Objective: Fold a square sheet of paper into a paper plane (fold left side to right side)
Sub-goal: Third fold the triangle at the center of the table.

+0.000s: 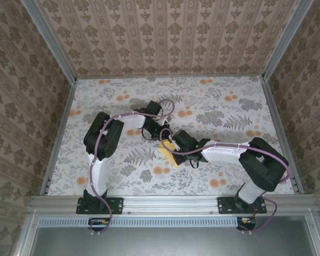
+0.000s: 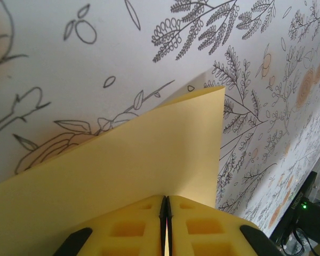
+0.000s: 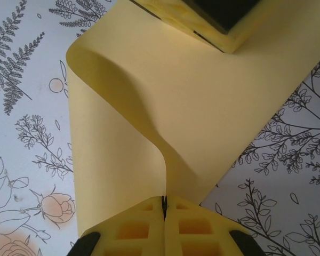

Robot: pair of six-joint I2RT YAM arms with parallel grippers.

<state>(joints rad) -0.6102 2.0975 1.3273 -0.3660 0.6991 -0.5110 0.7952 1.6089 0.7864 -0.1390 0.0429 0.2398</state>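
Left tool (image 2: 166, 202) and right tool (image 3: 164, 202) each pinch the yellow sheet (image 3: 213, 117), curled mid-fold over the tabletop (image 3: 21, 149); next, edges likely need aligning before creasing.

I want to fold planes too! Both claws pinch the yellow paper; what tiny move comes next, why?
Probably the right gripper lowers its pinched edge flat: the square sheet of paper curls over uncreased, with the left gripper pinching it too.

You have a white cloth (image 1: 229, 106) printed with grey ferns and orange flowers spread as the work surface, beige damask-patterned walls (image 1: 165, 37) on three sides, and a silver aluminium rail (image 1: 170, 201) along the near edge.
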